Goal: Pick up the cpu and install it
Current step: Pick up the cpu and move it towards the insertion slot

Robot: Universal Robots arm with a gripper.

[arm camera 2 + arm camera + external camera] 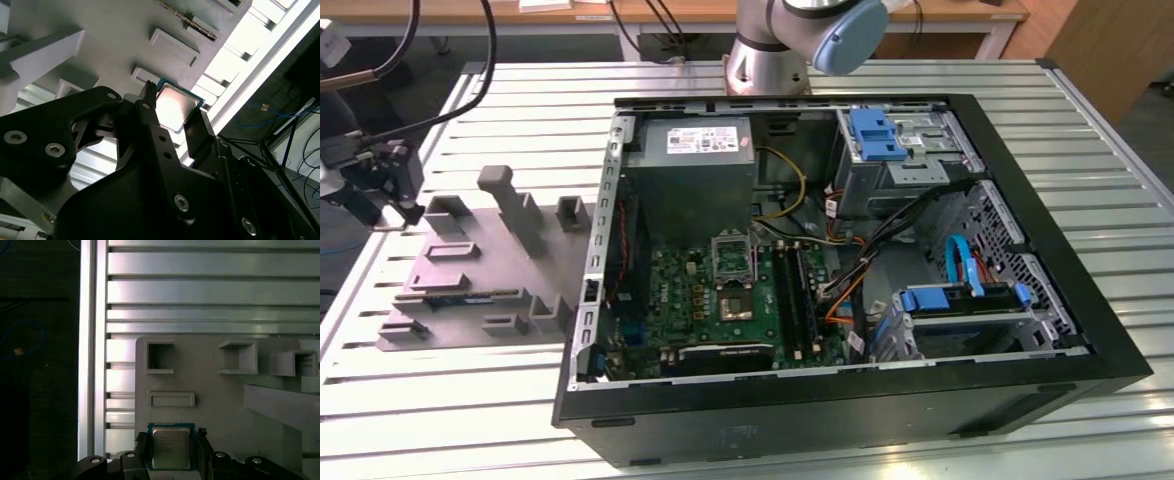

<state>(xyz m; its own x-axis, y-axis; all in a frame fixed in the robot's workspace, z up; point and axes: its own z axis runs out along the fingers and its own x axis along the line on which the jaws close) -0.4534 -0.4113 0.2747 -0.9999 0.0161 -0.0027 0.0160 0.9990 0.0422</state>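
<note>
In the exterior view I saw the gripper (398, 208) at the exterior view's left, hanging over the far end of the grey tray (507, 270). It was well apart from the open computer case (1041, 300) on the slatted table (454, 400).

In the second wrist view the cpu (175, 106) sat between the two black fingers (150, 117), its silvery top facing the camera.

In the first wrist view the fingers pinched the cpu by two opposite edges, close over the tray. I could not tell whether the chip touched it.
</note>
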